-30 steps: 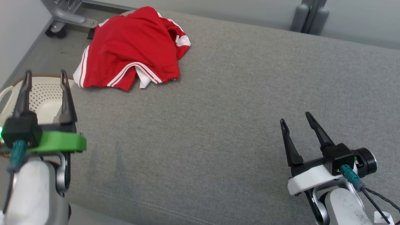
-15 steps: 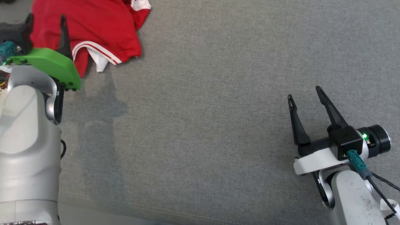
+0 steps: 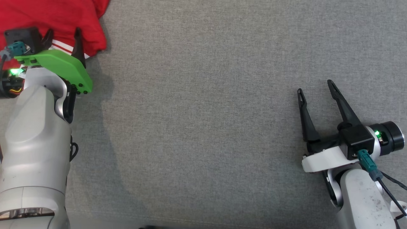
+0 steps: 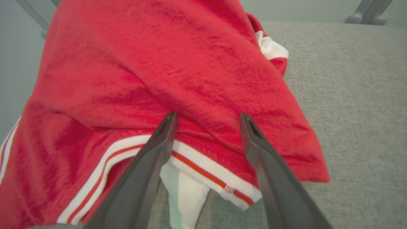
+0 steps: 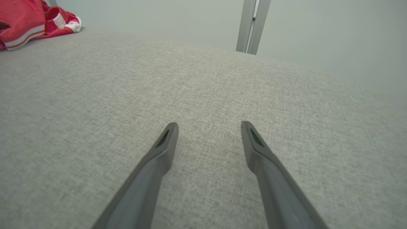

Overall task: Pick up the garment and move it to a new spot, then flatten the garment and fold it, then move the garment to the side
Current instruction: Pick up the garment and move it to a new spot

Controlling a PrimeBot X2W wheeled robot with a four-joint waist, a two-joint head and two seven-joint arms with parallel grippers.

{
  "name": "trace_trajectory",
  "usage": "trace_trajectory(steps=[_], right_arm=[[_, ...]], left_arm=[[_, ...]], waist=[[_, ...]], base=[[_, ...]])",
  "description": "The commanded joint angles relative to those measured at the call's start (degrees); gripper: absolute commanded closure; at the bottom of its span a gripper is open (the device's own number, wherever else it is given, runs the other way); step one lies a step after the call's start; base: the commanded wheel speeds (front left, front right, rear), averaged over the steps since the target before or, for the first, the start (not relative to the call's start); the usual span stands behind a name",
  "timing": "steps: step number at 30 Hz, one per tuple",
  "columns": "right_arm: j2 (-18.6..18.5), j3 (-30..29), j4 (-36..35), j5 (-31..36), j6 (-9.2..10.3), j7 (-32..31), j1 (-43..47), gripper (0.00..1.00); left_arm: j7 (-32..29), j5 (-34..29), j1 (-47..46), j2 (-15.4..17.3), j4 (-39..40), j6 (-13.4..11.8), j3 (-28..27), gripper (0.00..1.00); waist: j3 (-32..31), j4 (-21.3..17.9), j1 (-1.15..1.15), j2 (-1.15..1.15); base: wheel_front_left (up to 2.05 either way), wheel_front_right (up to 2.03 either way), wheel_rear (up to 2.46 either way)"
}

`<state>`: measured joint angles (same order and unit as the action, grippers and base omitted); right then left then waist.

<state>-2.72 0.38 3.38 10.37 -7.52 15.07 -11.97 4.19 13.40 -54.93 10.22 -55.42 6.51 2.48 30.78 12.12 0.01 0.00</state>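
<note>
The garment (image 3: 57,19) is a crumpled red top with white stripes, lying at the top left of the head view on the grey cushioned surface (image 3: 203,111). In the left wrist view the garment (image 4: 165,73) takes up most of the picture. My left gripper (image 3: 63,33) is open, its two fingers (image 4: 159,143) straddling the striped hem (image 4: 203,162) from just above, nothing clamped. My right gripper (image 3: 314,86) stands open over bare fabric at the lower right, far from the garment (image 5: 28,19), which lies at that wrist view's far top left.
The grey upholstered surface spreads wide between the two arms. A pale wall and a grey metal post (image 5: 252,25) stand beyond its far edge. A grey frame leg (image 4: 369,14) shows behind the garment.
The head camera has tilted down and swung, so the whole scene slid up and left. My left arm has reached forward to the garment's hem. The right gripper has stayed open, sinking and shifting a little way.
</note>
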Motion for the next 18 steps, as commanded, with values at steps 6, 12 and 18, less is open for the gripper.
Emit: trace_trajectory(steps=[6, 12, 18], right_arm=[[-0.29, -0.08, 0.56, -0.62, 0.06, 0.16, -0.31, 0.00], [-0.28, -0.04, 0.57, -0.91, 0.06, 0.16, -0.38, 0.00], [-0.27, -0.31, 0.85, -1.38, 0.06, 0.17, -0.01, 0.00]], left_arm=[[2.25, 1.16, -2.48, 0.72, -3.47, 0.44, 0.57, 0.96], [4.45, 2.05, -3.36, 1.68, -5.84, 0.70, 1.23, 1.00], [6.24, 2.39, -3.94, 2.66, -7.27, 0.89, 2.31, 1.00]], waist=[[-0.22, -0.85, -0.01, 0.00], [-0.95, -1.26, -0.01, 0.00], [-2.44, -1.19, -0.01, 0.00]], base=[[0.00, 0.00, 0.00], [0.00, 0.00, 0.00], [0.00, 0.00, 0.00]])
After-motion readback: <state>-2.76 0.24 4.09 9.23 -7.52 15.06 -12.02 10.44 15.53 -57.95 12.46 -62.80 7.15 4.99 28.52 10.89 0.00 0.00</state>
